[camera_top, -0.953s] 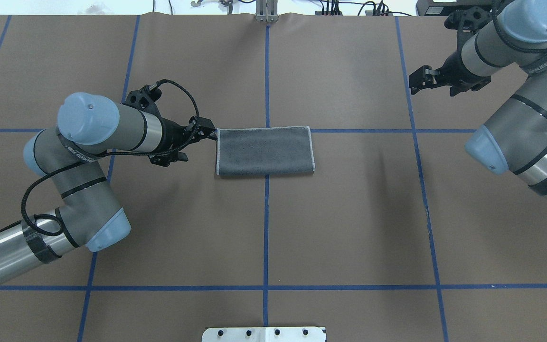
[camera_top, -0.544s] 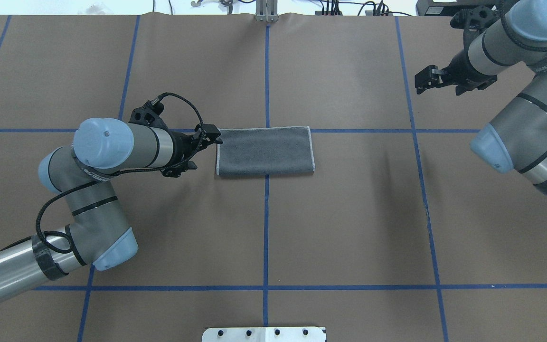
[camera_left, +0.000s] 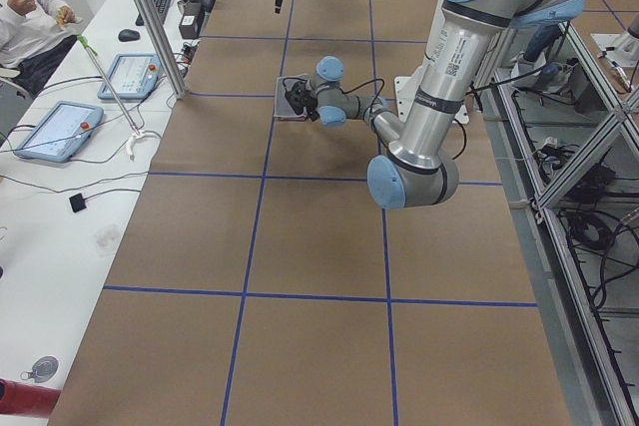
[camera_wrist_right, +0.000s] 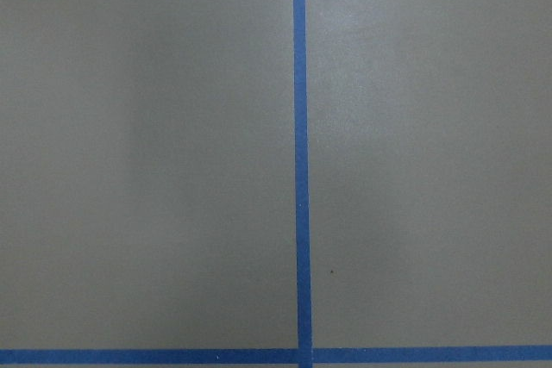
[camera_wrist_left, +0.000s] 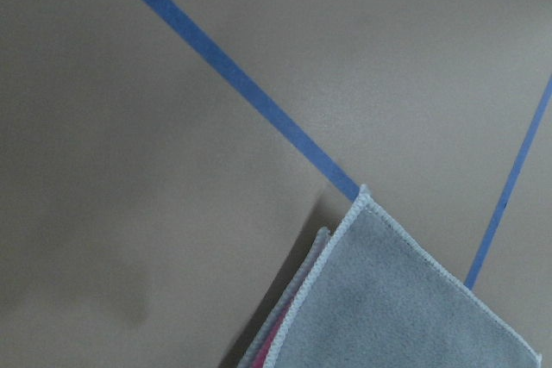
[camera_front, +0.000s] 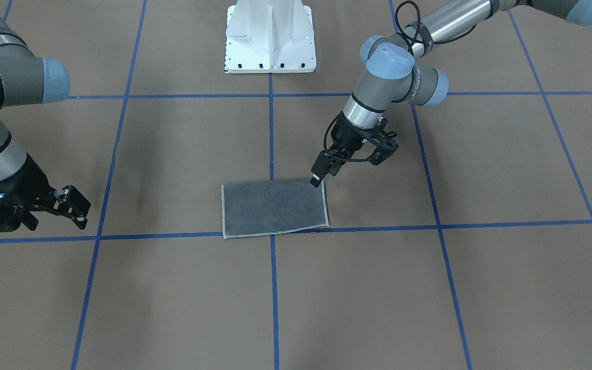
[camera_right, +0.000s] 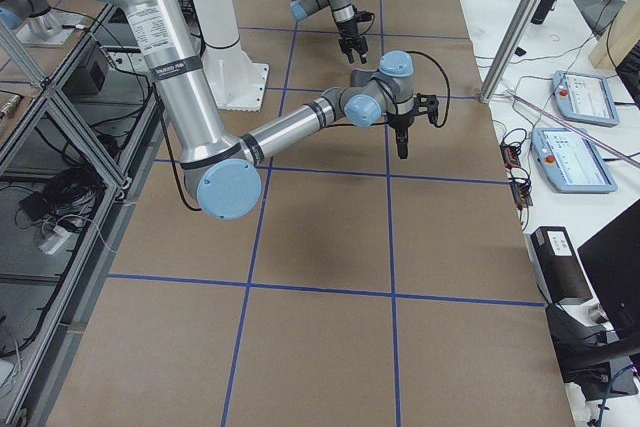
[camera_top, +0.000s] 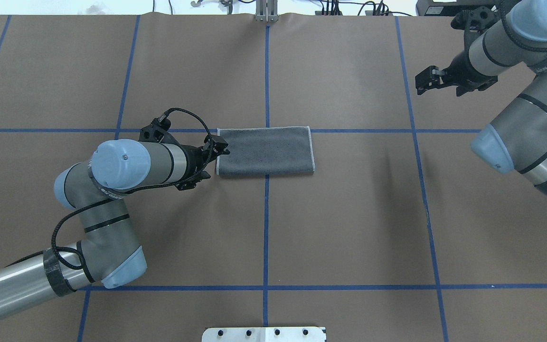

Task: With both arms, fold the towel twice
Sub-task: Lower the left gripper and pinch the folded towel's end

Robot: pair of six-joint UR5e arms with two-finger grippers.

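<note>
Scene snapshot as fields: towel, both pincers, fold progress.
towel: folded once, flat rectangle, grey face up, pink edge visible between layers
left pincer: at towel's short edge on robot's left, open
right pincer: open, off to the far right, clear of towel
fold progress: one fold done, second not yet

We log the towel [camera_top: 266, 151] lying mid-table [camera_top: 349, 228]. The left gripper [camera_top: 223, 147] sits at its left edge. The right gripper [camera_top: 420, 80] is far right, well apart.
</note>
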